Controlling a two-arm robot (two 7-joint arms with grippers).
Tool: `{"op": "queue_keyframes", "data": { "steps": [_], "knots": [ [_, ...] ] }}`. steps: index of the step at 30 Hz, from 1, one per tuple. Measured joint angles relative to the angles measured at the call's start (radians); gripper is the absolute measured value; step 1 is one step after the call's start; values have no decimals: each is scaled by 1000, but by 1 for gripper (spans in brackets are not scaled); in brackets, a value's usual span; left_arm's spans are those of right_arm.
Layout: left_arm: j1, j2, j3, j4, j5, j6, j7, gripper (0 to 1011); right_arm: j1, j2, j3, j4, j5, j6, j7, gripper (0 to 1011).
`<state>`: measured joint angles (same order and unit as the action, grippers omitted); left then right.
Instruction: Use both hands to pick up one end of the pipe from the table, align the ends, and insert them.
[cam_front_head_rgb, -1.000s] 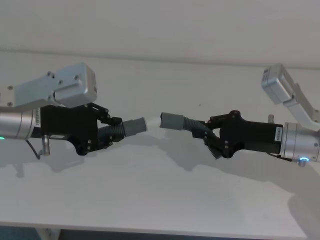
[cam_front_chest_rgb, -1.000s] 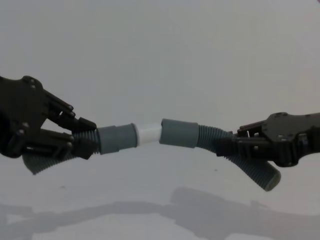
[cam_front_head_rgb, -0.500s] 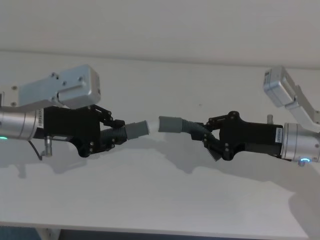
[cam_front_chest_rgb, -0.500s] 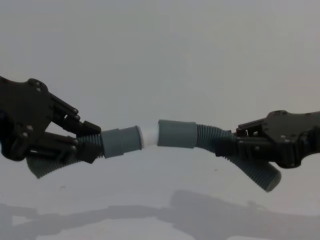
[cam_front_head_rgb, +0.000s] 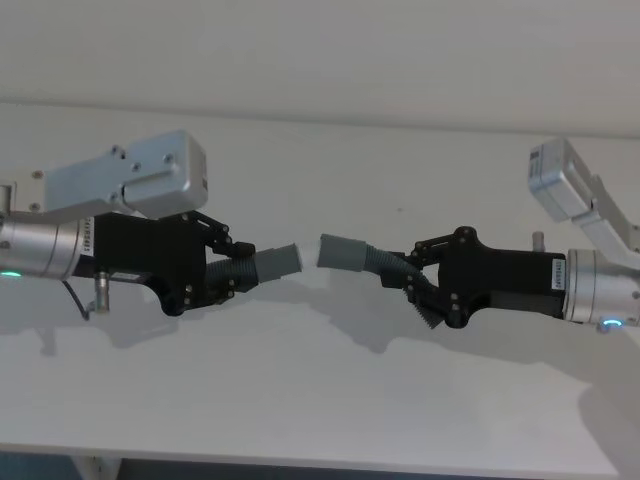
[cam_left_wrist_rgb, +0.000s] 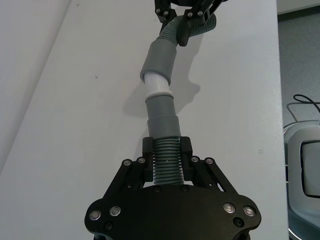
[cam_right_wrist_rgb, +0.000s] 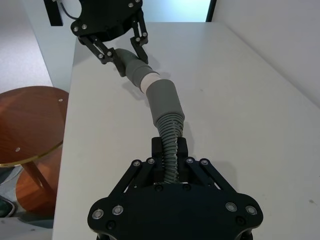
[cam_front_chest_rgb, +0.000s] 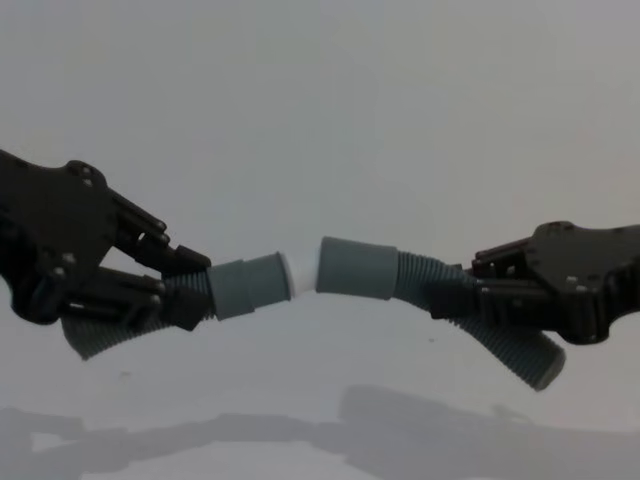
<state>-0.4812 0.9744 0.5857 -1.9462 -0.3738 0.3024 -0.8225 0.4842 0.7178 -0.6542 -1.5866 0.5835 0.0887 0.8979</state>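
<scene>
Black plastic left gripper (cam_front_head_rgb: 236, 272) and right gripper (cam_front_head_rgb: 412, 283), jaws each clamping 1 ribbed dark-grey hose piece (cam_front_chest_rgb: 235, 288), are inserting its white tip (cam_left_wrist_rgb: 156, 85) into the other's grey cuff (cam_front_chest_rgb: 357, 267); next, straighten and push.

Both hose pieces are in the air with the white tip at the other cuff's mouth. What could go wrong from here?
1. The left gripper tilts its hose piece upward while the right gripper's cuff lies nearly level. Pushing now might jam the white tip against the rim.
2. Both grippers pinch the ribbed middles, which could flex or slip under push.
3. A dropped piece would likely fall to the table.
</scene>
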Motion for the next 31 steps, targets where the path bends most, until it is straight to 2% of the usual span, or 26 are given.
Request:
{"op": "queue_keyframes", "data": {
  "steps": [31],
  "knots": [
    [-12, -1, 14, 2, 1, 7, 2, 305, 5, 4, -10, 1, -1, -16, 15, 155]
  ]
}}
